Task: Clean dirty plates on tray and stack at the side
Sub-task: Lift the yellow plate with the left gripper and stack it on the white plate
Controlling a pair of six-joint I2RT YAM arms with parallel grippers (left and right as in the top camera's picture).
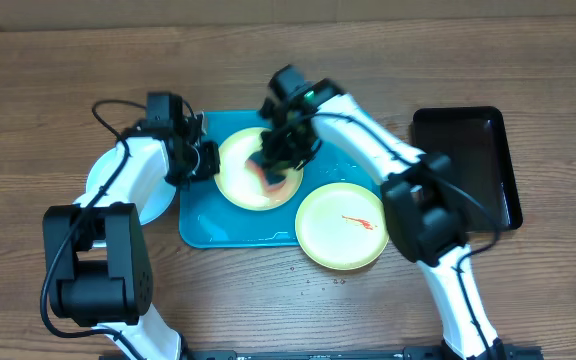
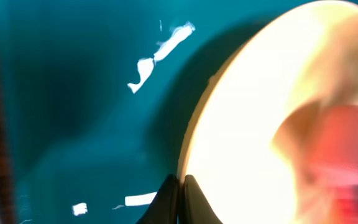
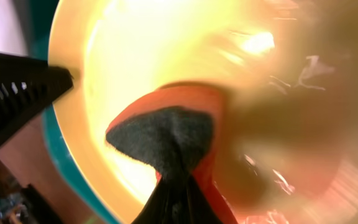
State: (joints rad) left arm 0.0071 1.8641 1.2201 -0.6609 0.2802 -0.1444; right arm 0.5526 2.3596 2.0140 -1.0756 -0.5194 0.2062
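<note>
Right hand (image 1: 283, 150) grips an orange sponge with a dark scouring face (image 3: 166, 134) against a round pale yellow-green plastic plate (image 1: 240, 188) lying inside the large turquoise rectangular plastic tray (image 1: 203, 225), while the left hand (image 1: 204, 160) pinches that plate's rim toward the tray's left edge. Roughly midway, I judge: a round light blue plastic plate (image 1: 98, 185) lies on the table (image 1: 68, 80) left of the tray, and a second yellow-green plate (image 1: 333, 245), red-smeared, overhangs the tray's lower right corner, unwiped.
</note>
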